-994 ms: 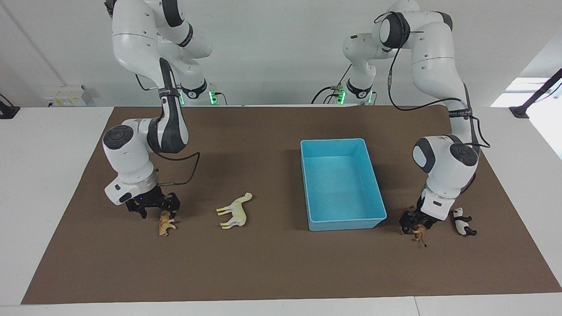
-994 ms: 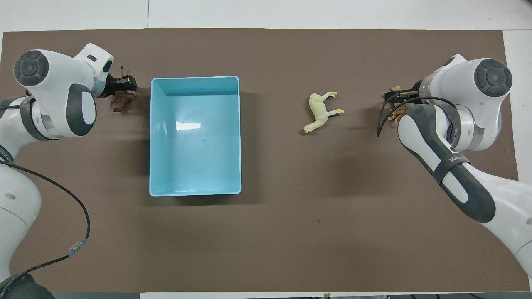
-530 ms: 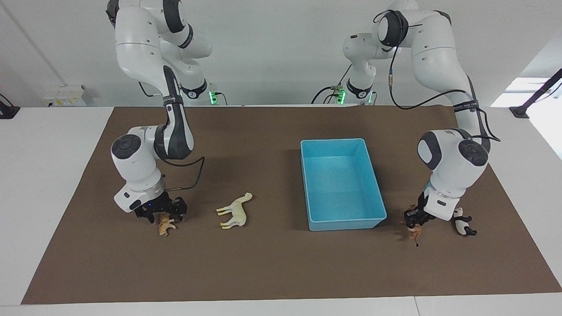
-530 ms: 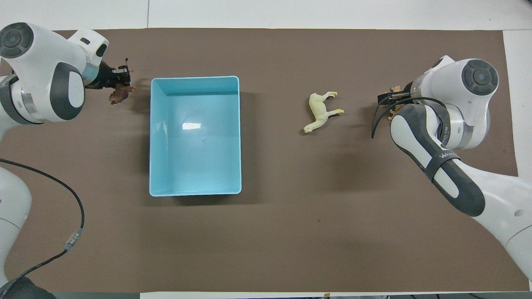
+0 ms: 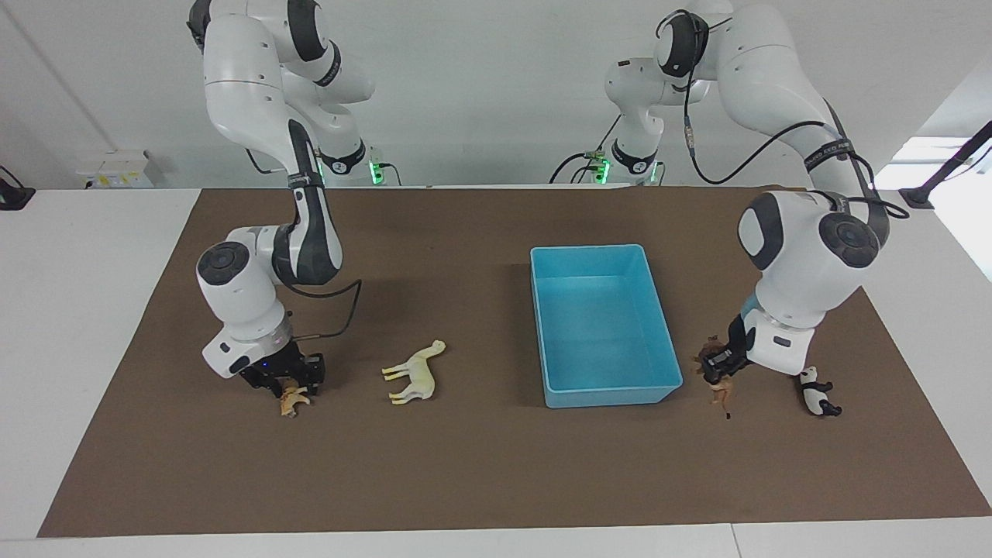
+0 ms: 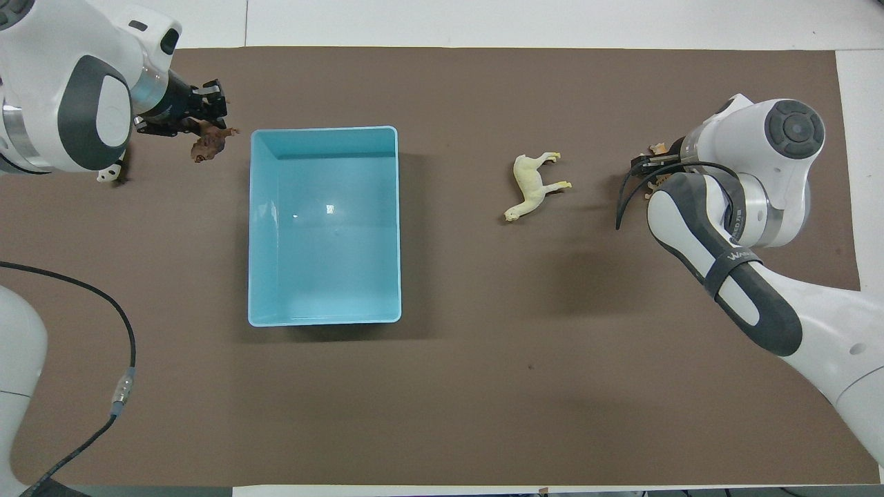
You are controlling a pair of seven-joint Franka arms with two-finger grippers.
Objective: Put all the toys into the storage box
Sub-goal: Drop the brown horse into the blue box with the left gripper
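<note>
The light blue storage box (image 5: 589,249) stands empty on the brown mat; it also shows in the overhead view (image 6: 324,129). My left gripper (image 5: 716,369) (image 6: 206,123) is shut on the brown lion (image 5: 719,381) (image 6: 209,142) and holds it above the mat, beside the box toward the left arm's end. The panda (image 5: 818,391) (image 6: 109,174) lies on the mat under that arm. My right gripper (image 5: 285,381) (image 6: 648,167) is down over the orange leopard (image 5: 293,400) (image 6: 660,183), which rests on the mat. The cream horse (image 5: 415,373) (image 6: 532,185) lies between leopard and box.
The brown mat (image 5: 480,465) covers most of the white table. A black cable (image 6: 131,359) hangs from the left arm near the robots' end.
My left gripper has risen with the lion and moved toward the box, uncovering the panda in the overhead view. My right gripper has shifted a little and come lower over the leopard.
</note>
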